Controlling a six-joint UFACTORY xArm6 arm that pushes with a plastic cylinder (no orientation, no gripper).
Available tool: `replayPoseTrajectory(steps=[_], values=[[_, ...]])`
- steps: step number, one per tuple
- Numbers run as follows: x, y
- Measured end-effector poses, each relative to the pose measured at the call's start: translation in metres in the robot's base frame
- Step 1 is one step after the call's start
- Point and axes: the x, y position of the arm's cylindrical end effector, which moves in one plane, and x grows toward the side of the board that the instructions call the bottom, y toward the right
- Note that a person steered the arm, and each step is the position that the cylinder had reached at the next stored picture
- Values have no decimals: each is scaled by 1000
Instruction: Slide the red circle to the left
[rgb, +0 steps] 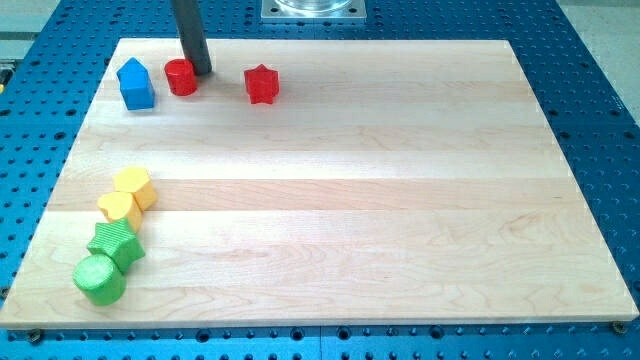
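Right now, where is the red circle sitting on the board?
The red circle sits near the view's top-left corner of the board, between the blue block on its left and the red star on its right, with my tip against its right edge.

Nothing here can be read: no text, label, brand, number or sign shows on anything in view.
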Motion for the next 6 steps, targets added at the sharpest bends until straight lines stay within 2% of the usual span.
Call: replayPoseTrajectory(steps=[1,2,3,6], values=[[0,56],[23,51],[44,2],[47,-24]])
